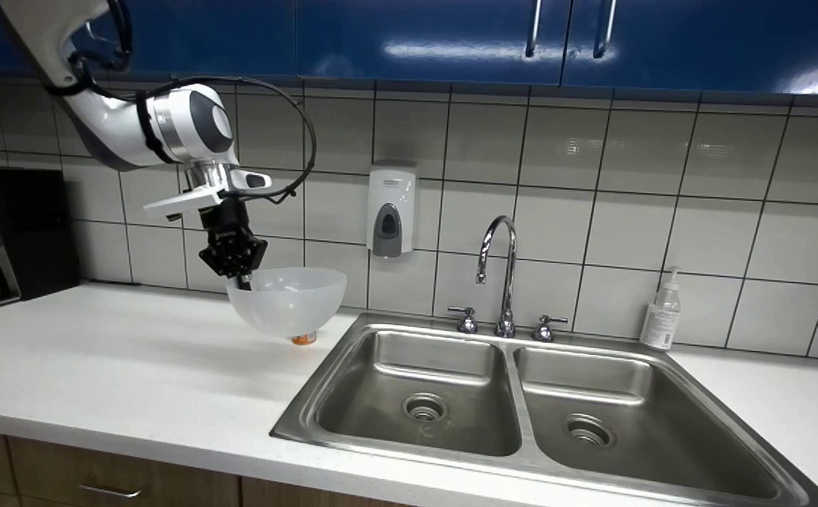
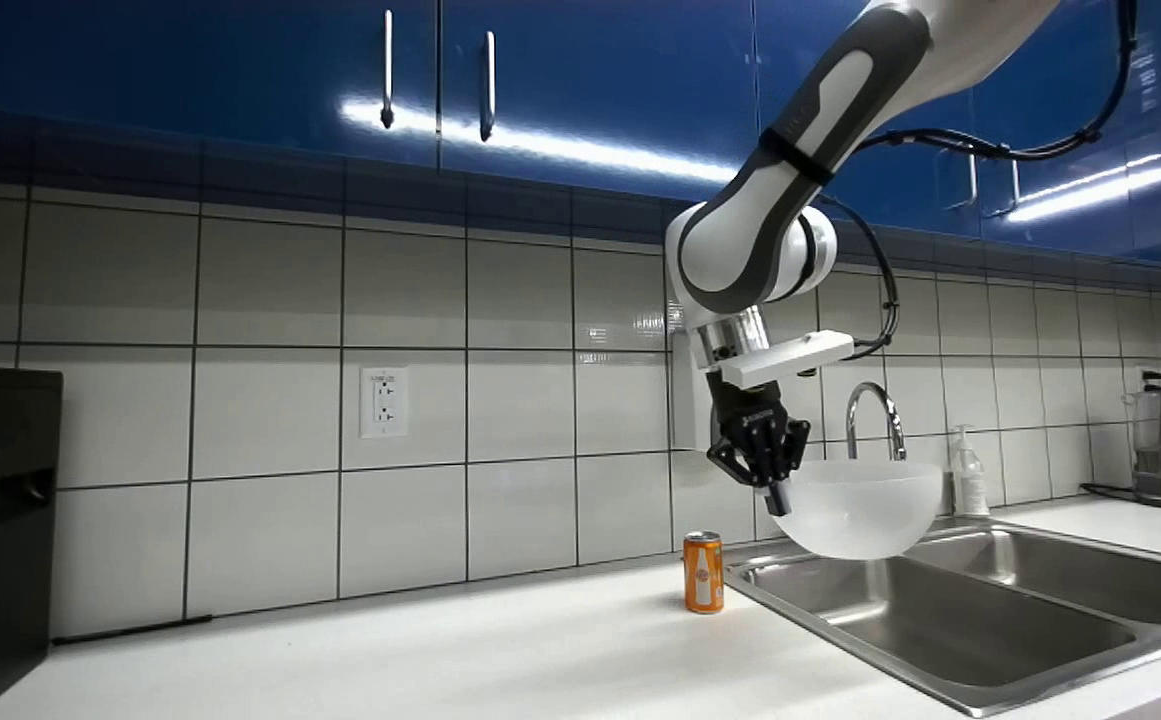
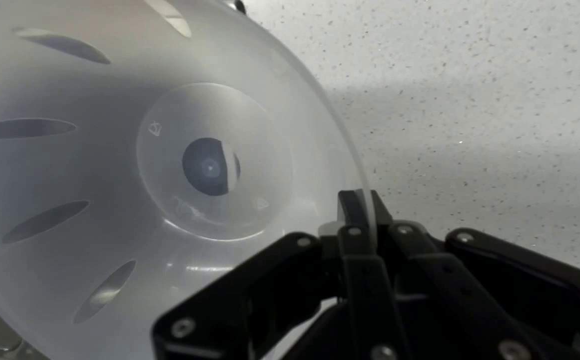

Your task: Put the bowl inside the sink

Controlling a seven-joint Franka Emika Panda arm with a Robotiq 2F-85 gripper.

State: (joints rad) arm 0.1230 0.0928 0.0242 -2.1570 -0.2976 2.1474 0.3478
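The bowl [image 1: 289,303] is translucent white with slots and a round hole in its bottom. It also shows in an exterior view [image 2: 865,515] and fills the left of the wrist view [image 3: 250,115]. My gripper [image 1: 243,283] is shut on the bowl's rim, with one finger inside and one outside. The gripper also shows in an exterior view [image 2: 778,497] and the wrist view [image 3: 368,215]. The bowl hangs in the air above the counter near the sink's edge. The steel double sink [image 1: 324,384] also shows in an exterior view [image 2: 1050,677].
An orange can [image 2: 703,575] stands on the counter beside the sink, close under the bowl. A tall faucet [image 1: 511,274] rises behind the basins. A wall soap dispenser [image 1: 392,204], a pump bottle [image 1: 662,317] and a coffee maker [image 1: 28,232] are also there.
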